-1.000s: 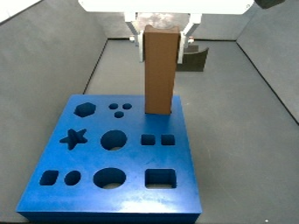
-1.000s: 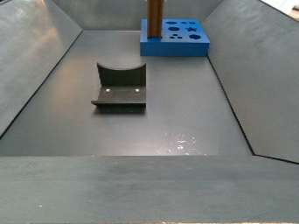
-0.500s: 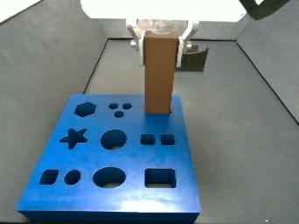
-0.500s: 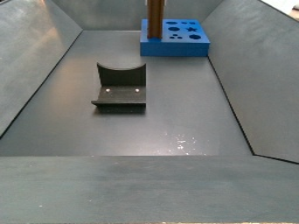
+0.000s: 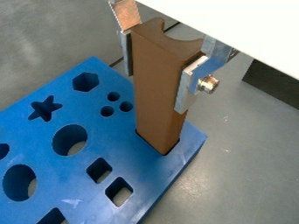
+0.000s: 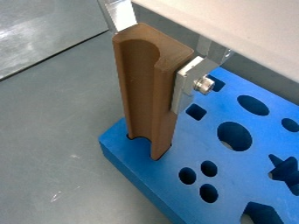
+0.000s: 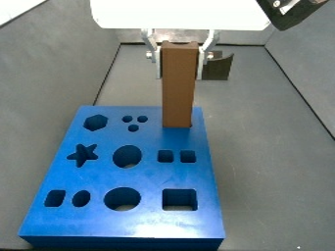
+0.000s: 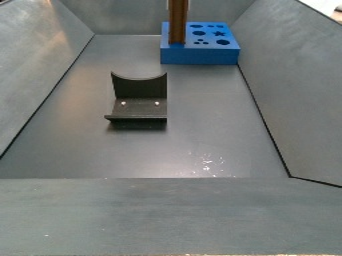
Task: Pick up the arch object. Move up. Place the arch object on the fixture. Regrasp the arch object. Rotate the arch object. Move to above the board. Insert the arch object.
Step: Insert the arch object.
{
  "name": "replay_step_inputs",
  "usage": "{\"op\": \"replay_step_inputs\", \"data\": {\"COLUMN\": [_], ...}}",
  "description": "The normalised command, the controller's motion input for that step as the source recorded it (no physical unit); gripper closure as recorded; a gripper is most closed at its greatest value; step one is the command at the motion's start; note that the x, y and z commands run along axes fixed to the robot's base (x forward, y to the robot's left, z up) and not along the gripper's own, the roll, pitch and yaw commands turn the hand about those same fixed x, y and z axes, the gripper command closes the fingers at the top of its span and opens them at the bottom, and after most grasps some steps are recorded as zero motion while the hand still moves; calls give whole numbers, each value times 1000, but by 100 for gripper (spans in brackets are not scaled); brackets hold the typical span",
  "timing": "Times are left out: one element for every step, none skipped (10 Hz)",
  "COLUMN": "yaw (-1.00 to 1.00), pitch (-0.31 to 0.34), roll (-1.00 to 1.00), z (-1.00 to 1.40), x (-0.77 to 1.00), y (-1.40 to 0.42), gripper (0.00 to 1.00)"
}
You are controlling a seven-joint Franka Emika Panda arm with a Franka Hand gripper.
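The claw (image 5: 158,45) grips the top of the arch (image 5: 158,92), a tall orange-brown wooden block standing upright at 1 corner of the blue board (image 5: 70,144). Its silver fingers (image 6: 190,80) press on opposite sides. The arch's lower end sits in a cutout at the board's edge. In a side view, the dark fixture (image 8: 138,98) rests on the desk (image 8: 201,140), well apart from the board (image 8: 203,45).
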Motion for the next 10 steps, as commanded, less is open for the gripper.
{"op": "replay_step_inputs", "data": {"yaw": [0, 3, 0, 0, 0, 0, 0, 0, 0, 0], "pitch": [-197, -230, -243, -217, -160, -60, 0, 34, 0, 0], "roll": [249, 274, 266, 233, 196, 97, 71, 16, -4, 0], "z": [-686, -606, -589, -651, -766, -800, -694, 0, 0, 0], "x": [-134, -171, -134, -66, 0, 86, 271, 63, 0, 0], "y": [-186, -229, -246, -177, -109, -80, -86, -11, 0, 0], "gripper": [100, 100, 100, 100, 100, 100, 100, 100, 100, 100]}}
